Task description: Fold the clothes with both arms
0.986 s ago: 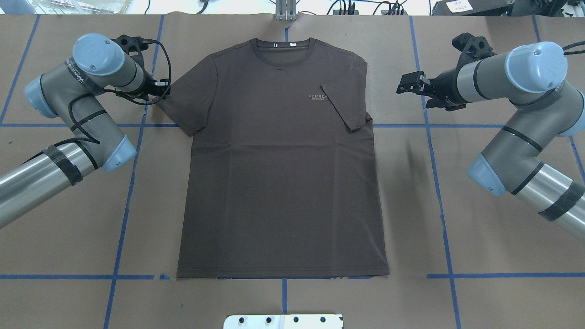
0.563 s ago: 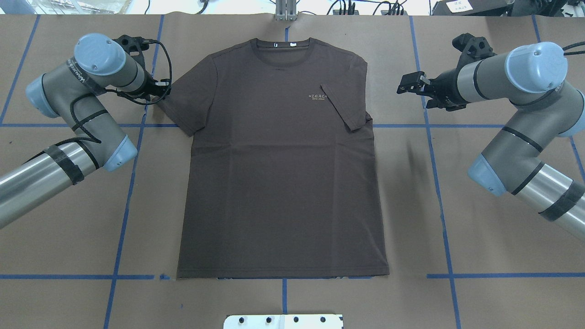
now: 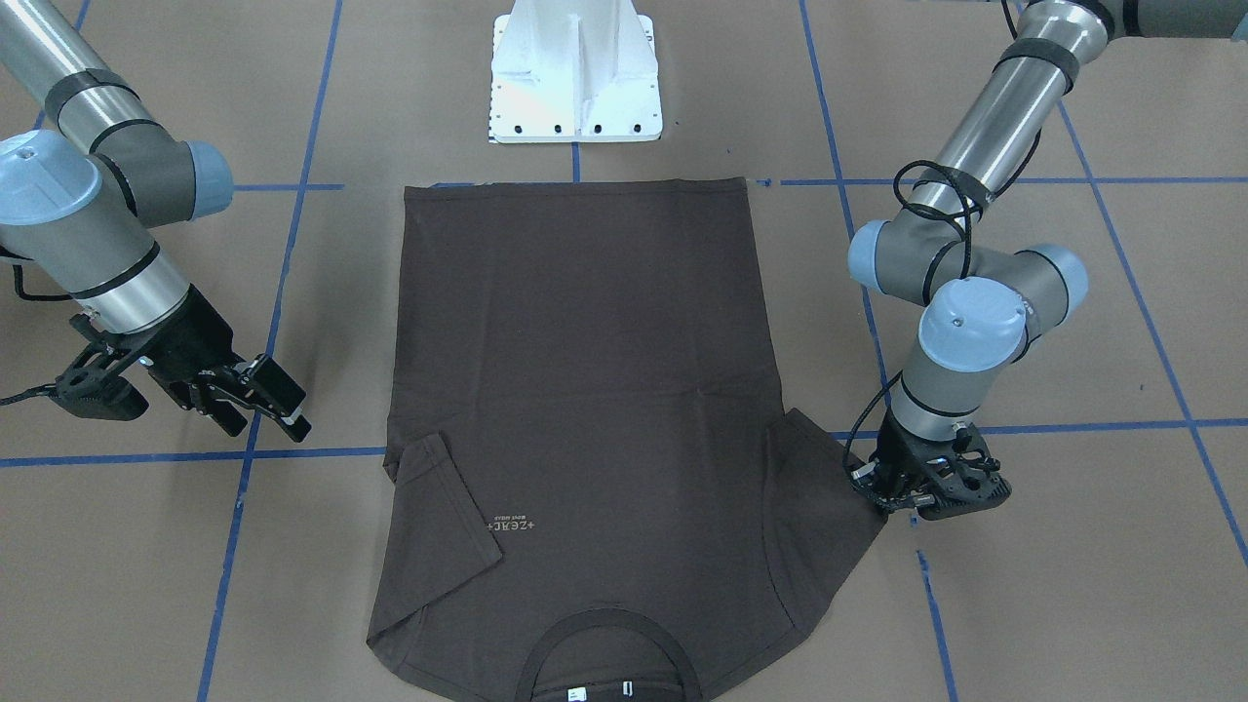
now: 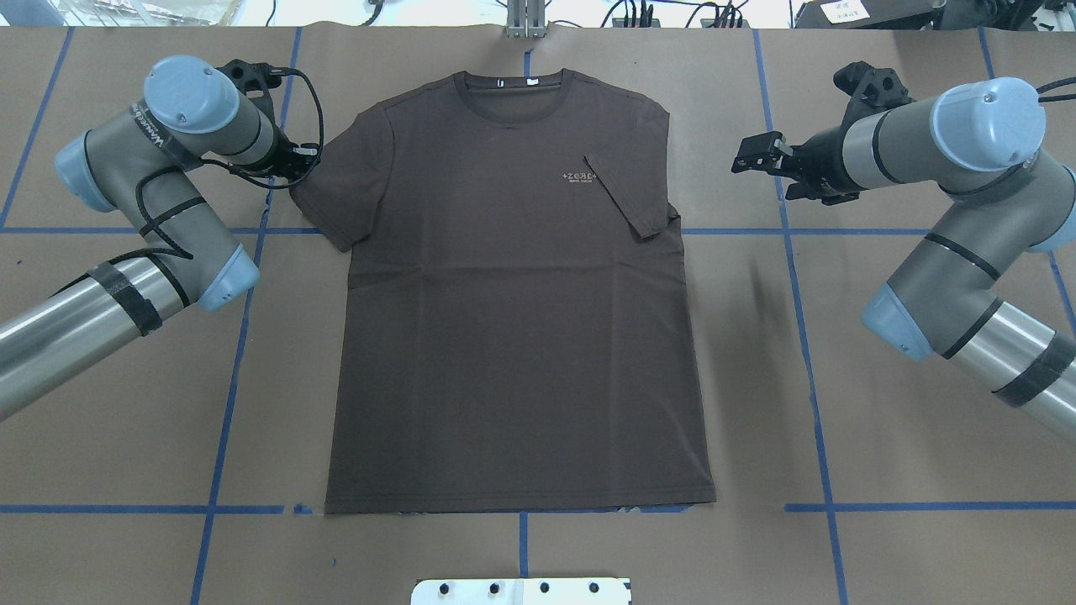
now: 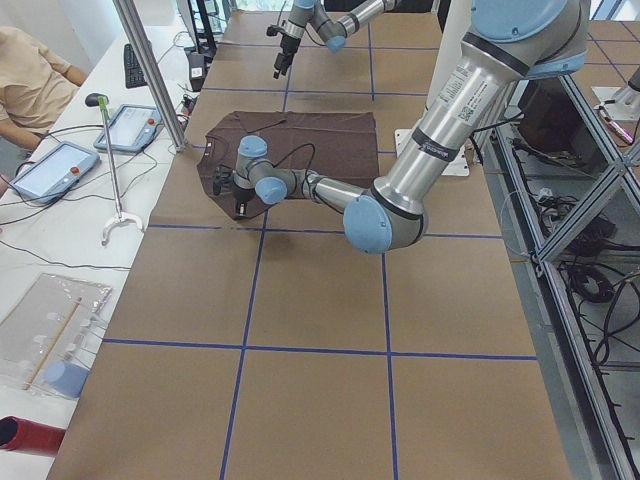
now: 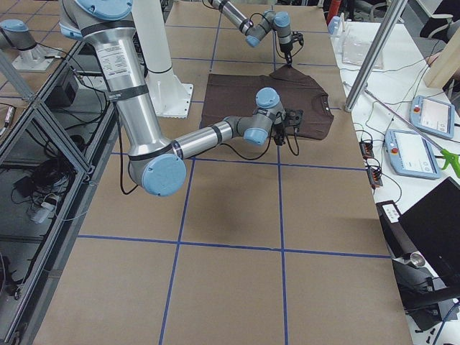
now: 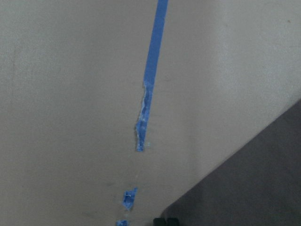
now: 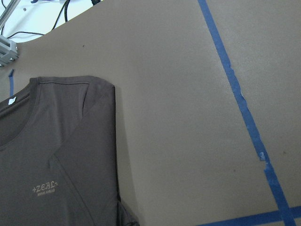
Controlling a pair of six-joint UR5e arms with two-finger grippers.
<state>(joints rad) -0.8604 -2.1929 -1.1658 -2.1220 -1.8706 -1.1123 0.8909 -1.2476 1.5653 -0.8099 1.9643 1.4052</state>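
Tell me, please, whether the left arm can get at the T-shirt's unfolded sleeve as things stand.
Probably yes: the left gripper sits at the outer edge of the sleeve, with nothing lying between them.

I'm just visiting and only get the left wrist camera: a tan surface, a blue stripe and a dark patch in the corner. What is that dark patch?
Observer: It is a sleeve of a dark brown T-shirt spread flat on the table.
Operator: Is the other sleeve spread out too?
Observer: No, the other sleeve is folded in over the chest, beside small pale lettering.
Operator: And what is the second arm doing?
Observer: The right tool hangs open, apart from the shirt, holding nothing.
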